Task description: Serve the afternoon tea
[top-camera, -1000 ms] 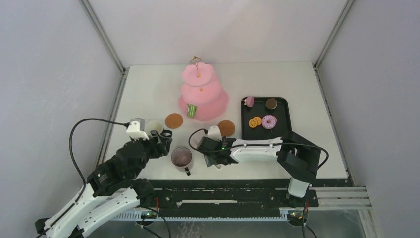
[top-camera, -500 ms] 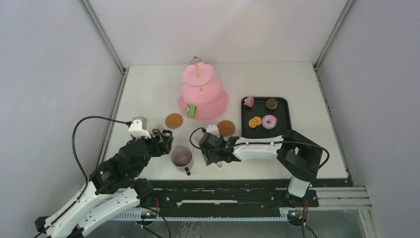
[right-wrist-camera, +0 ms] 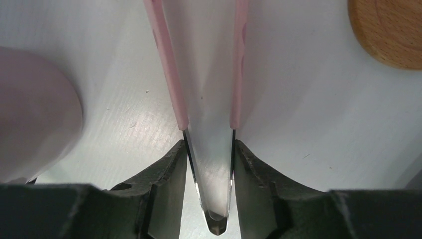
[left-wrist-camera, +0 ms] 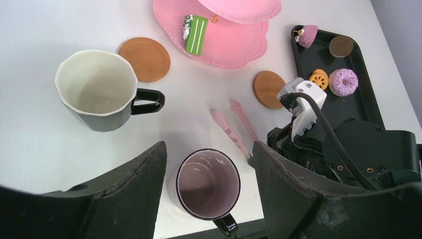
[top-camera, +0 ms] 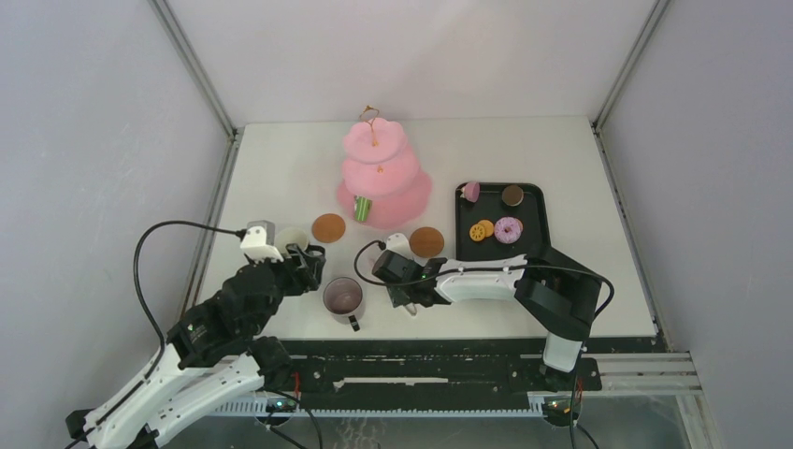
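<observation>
Nearest us, our right gripper (right-wrist-camera: 209, 164) is clamped on the tongs (right-wrist-camera: 168, 74) at their metal legs. We should squeeze gently so the pink tips do not close early. Our left gripper (left-wrist-camera: 209, 162) hangs, jaws wide apart, to the left of the pink-lined mug (left-wrist-camera: 209, 183). Beyond lie the white-lined mug (left-wrist-camera: 94, 92) and the coasters (left-wrist-camera: 144, 59). Farthest are the cake stand (top-camera: 379, 173) and the tray (top-camera: 533, 210) of pastries (left-wrist-camera: 343, 81), which we judge is our next reach.

1. The left arm rises from the lower left of the top view with its elbow bent. Its gripper (top-camera: 311, 262) is tilted downward, jaws spread wide.
2. The right arm folds leftward across the lower centre, its gripper (right-wrist-camera: 209, 149) pinching the tongs (right-wrist-camera: 168, 64).
</observation>
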`<state>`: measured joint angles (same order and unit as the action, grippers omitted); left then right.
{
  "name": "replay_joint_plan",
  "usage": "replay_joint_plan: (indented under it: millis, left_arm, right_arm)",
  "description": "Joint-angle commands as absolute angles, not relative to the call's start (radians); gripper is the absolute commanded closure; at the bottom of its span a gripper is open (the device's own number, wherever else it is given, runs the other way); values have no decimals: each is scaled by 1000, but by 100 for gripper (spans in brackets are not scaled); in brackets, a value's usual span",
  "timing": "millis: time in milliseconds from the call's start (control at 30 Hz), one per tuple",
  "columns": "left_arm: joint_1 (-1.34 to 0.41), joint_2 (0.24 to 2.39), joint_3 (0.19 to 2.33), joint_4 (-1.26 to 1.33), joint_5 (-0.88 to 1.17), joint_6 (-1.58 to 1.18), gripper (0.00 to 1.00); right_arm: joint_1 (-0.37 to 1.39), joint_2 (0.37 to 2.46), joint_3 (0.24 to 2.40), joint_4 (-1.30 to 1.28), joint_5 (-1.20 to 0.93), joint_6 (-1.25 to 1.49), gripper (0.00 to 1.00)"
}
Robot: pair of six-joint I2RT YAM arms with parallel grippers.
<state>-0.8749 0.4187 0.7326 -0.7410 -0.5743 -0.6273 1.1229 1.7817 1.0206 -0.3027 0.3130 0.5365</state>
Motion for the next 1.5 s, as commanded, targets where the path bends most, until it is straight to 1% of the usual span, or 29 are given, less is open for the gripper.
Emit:
replay_joint_plan:
  millis: [0,100,500,900,1233,1467]
  left_arm:
    - [-877,401,726,-705,-597,-600,31]
    - [-877,391,724,-709,-597,-601,31]
    - [-877,357,745,-715,-592,-603,31]
    - [-877,339,769,-707,-547,-589,31]
    - [-877,357,781,-668,-487,-552,31]
    - [-877,374,796,-660,-450,-537,31]
  right_arm:
    - [1136,1794,1013,-336,285,560,56]
    - [1139,1772,1026,-364,295,569,58]
    - [1145,1637,1098,-535,352,646,59]
    - [1141,1473,1174,-842,518,882,60]
    - [1060,1349,1146,-1067,603,1074,60]
    - [981,1219,1009,-1123,582,1214,61]
